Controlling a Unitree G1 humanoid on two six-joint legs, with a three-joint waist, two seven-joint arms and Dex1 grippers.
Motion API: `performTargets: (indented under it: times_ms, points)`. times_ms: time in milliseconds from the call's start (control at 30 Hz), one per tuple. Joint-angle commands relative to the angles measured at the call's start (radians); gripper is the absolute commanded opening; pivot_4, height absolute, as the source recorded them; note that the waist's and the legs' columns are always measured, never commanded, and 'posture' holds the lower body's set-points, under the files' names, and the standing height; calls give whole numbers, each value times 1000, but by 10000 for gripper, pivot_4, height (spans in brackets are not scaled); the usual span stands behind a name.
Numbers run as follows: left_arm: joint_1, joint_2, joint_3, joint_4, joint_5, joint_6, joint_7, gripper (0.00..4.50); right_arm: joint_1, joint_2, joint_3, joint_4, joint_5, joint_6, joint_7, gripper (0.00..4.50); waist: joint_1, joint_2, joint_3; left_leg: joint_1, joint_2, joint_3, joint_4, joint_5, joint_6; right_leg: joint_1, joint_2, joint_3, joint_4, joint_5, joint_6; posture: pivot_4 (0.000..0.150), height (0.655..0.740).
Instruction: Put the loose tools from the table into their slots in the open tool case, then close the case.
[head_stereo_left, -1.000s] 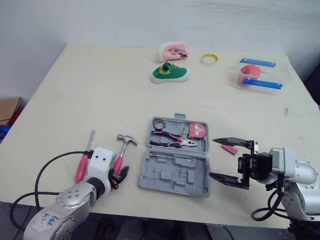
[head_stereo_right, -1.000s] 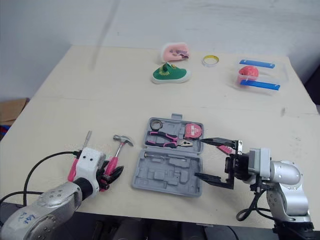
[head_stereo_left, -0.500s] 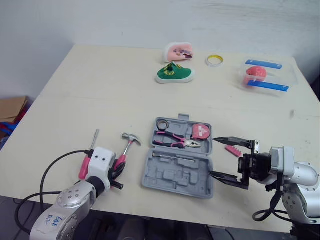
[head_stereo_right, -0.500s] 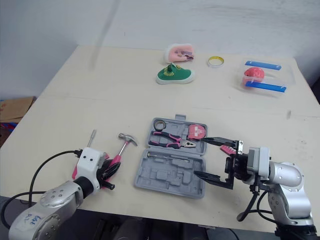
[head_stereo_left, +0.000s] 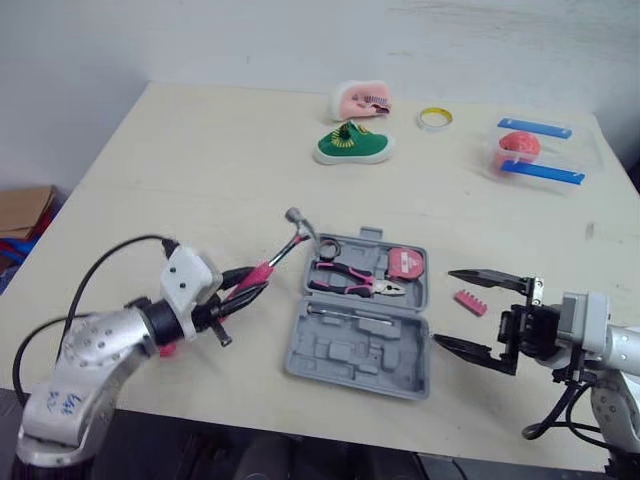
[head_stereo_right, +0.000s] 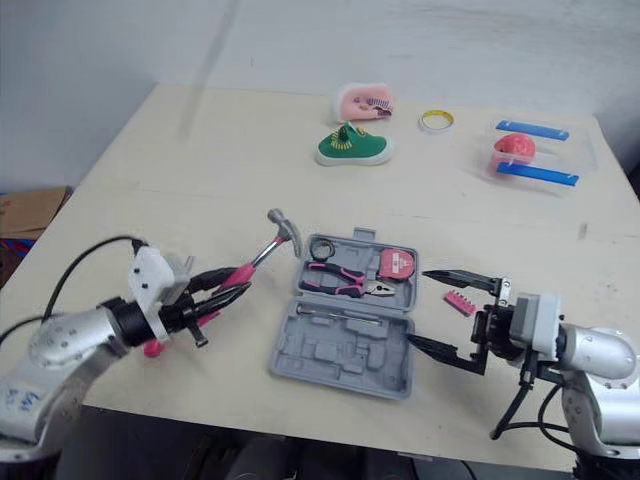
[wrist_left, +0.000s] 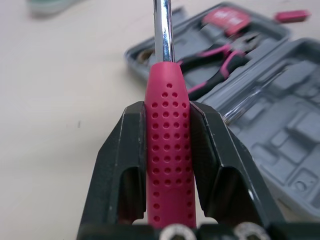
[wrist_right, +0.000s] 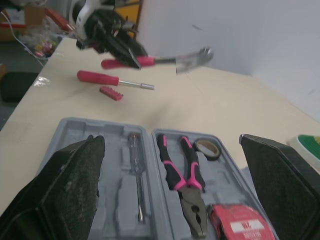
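My left gripper (head_stereo_left: 243, 284) is shut on the pink handle of a hammer (head_stereo_left: 270, 265). The hammer is held off the table with its steel head (head_stereo_right: 284, 226) near the case's far left corner. In the left wrist view the fingers (wrist_left: 127, 150) clamp the dotted handle (wrist_left: 168, 150). The grey tool case (head_stereo_left: 340, 352) lies open with pliers (head_stereo_left: 356, 283), a tape measure (head_stereo_left: 405, 264), a tape roll (head_stereo_left: 325, 247) and a small screwdriver (wrist_right: 135, 172) in it. My right gripper (head_stereo_left: 445, 308) hangs open just right of the case. A pink bit holder (head_stereo_left: 470, 302) lies beside it.
A pink-handled screwdriver (wrist_right: 97, 77) and a small red ribbed piece (wrist_right: 111, 93) lie on the table left of the case, under my left arm. At the far edge sit a green shoe (head_stereo_left: 355, 147), a pink item (head_stereo_left: 358, 100), a tape ring (head_stereo_left: 433, 118) and a clear box (head_stereo_left: 535, 155).
My left gripper has lifted the hammer off the table and swung it up towards the case. The right gripper stays open beside the case. The camera has shifted a little.
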Motion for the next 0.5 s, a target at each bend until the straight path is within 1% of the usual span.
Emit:
performTargets:
  times_ms: [33,133,233,300,367,433,500]
  points:
    - [-59,42,-97,41,22,-87,-152,5791,21,-7,-52,-25,13,-16,-24,45000,-5,0,0,0,0,0,0,0,0,0,0,0,0,0,0,1500,7400]
    - [-157,61,-195,98,33,-114,-268,5792,74,-16,-89,-35,21,-15,-17,45000,-7,1,1,0,0,1,0,0,0,0,1,1,0,0,1,1500,7400]
    - [-249,73,-291,160,95,-91,-310,5791,122,-20,-111,-46,23,-16,-10,45000,-5,1,1,0,0,0,-1,0,0,-1,2,1,1,0,1,1500,7400]
    - [-316,45,-368,207,135,-65,-319,5791,151,-13,-129,-48,18,-19,-21,45000,-5,1,2,0,0,1,0,0,0,-1,2,1,1,0,1,1500,7400]
    - [-359,19,-438,239,191,-82,-327,5791,177,-2,-142,-52,19,-22,-34,45000,-5,1,2,0,0,1,2,0,0,-1,3,2,2,1,2,1500,7400]
    - [-390,3,-492,247,230,-49,-329,5791,204,4,-146,-64,17,-29,-35,45000,-5,1,2,-1,0,2,2,0,0,-1,3,3,2,2,3,1500,7400]
    - [-428,-38,-534,249,244,7,-317,5791,232,15,-149,-84,18,-31,-44,45000,-5,1,2,-1,0,2,2,0,1,-1,3,4,2,2,3,1500,7400]
